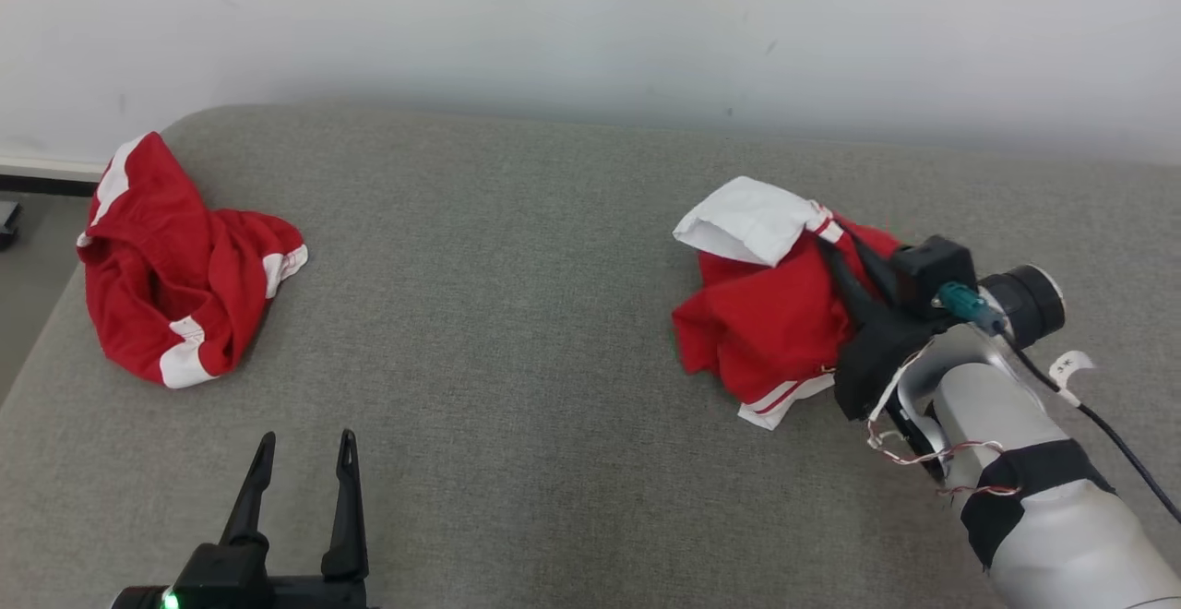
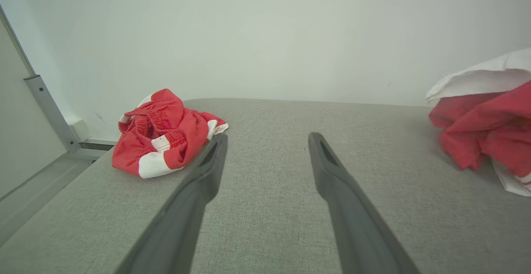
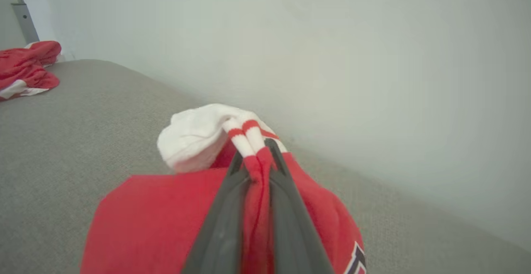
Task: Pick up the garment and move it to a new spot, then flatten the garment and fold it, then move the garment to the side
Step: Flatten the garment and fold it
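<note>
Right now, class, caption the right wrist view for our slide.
Right end effector clamps the red-and-white garment on a grey surface.

cable tag [image 1: 1070,367]: dark marks, perhaps two characters, unreadable
garment [image 3: 157,224]: dark print at hem, cut off, unreadable

**Matt plastic, soft cloth**

My right tool [image 3: 254,157] has smooth, matt dark plastic fingers. The garment [image 1: 766,323] is soft red cloth with white ribbed cuffs. The bench [image 1: 517,249] wears coarse grey woven fabric. My forearm [image 1: 996,406] shell is glossy silver.
</note>
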Robot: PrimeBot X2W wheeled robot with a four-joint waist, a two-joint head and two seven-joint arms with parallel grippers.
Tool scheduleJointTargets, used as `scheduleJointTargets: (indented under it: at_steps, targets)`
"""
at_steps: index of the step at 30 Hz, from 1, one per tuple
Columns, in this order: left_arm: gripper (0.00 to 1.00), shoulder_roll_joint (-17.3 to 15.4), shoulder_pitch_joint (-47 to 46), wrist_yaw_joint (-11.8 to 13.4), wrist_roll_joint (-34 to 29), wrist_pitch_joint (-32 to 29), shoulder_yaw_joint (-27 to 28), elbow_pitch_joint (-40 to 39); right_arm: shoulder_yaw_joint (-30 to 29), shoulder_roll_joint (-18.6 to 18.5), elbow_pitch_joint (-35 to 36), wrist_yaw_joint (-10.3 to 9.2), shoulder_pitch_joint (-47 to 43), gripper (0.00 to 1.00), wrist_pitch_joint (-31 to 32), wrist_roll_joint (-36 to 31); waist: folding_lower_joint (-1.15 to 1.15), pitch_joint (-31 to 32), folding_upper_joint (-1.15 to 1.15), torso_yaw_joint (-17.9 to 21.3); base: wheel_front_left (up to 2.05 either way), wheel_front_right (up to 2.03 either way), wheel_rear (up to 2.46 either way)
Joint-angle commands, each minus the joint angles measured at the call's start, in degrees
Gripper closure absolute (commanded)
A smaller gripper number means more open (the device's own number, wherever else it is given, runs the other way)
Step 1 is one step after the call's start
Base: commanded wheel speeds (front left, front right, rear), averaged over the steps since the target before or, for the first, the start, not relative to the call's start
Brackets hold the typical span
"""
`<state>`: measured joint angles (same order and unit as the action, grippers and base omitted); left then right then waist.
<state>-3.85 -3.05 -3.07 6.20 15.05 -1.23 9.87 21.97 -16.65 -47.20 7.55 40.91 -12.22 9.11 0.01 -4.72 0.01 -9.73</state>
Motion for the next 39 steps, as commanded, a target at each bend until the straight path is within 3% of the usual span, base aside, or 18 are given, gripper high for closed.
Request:
scheduleJointTargets:
  at_steps: [1,6,13,21,27,28,30,39]
  targets:
    - [0.00,0.19,0.71,-0.14,-0.42,0.19,0.23,-0.08,-1.46,-0.21,0.41,-0.13,0.10,1.00,-1.21,1.30,-0.01,0.72,-0.01,1.39,0.00,0.00,0.00]
    - [0.00,0.33,1.11,-0.27,-0.20,0.19,0.51,-0.31,-6.58,-0.98,3.57,-0.13,-2.87,1.00,-2.80,4.80,-0.01,1.15,-0.01,3.47,0.00,0.00,0.00]
    - [0.00,0.57,1.37,0.13,-0.37,0.19,0.16,-1.12,-17.15,-1.98,14.71,-0.13,-14.27,1.00,-3.02,10.28,-0.01,0.73,-0.01,6.30,0.00,0.00,0.00]
    - [0.00,0.70,1.03,0.22,-0.20,0.19,-0.16,-1.26,-27.04,2.88,22.00,-0.13,-26.87,1.00,-3.05,12.66,-0.01,-0.48,-0.01,7.88,0.00,0.00,0.00]
    - [0.00,0.78,0.54,0.13,0.11,0.19,-0.13,-0.57,-30.18,6.22,24.60,-0.13,-31.18,1.00,-3.04,10.97,-0.01,-0.34,-0.01,8.24,0.00,0.00,0.00]
    - [0.00,0.79,0.36,-0.06,0.17,0.19,0.04,-0.39,-30.64,6.54,24.64,-0.13,-31.49,0.91,-3.04,10.63,-0.01,-0.27,-0.01,8.33,0.00,0.00,0.00]
    - [0.00,0.80,0.21,-0.39,0.21,0.19,0.33,-0.14,-31.36,6.99,25.65,-0.13,-31.61,0.00,-3.05,9.48,-0.01,-0.10,-0.01,8.51,0.00,0.00,0.00]
    - [0.00,0.88,0.87,-0.30,0.23,0.19,0.75,-0.34,-30.82,7.33,31.49,-0.13,-33.06,0.00,-3.04,5.16,-0.01,0.36,-0.01,8.55,0.00,0.00,0.00]
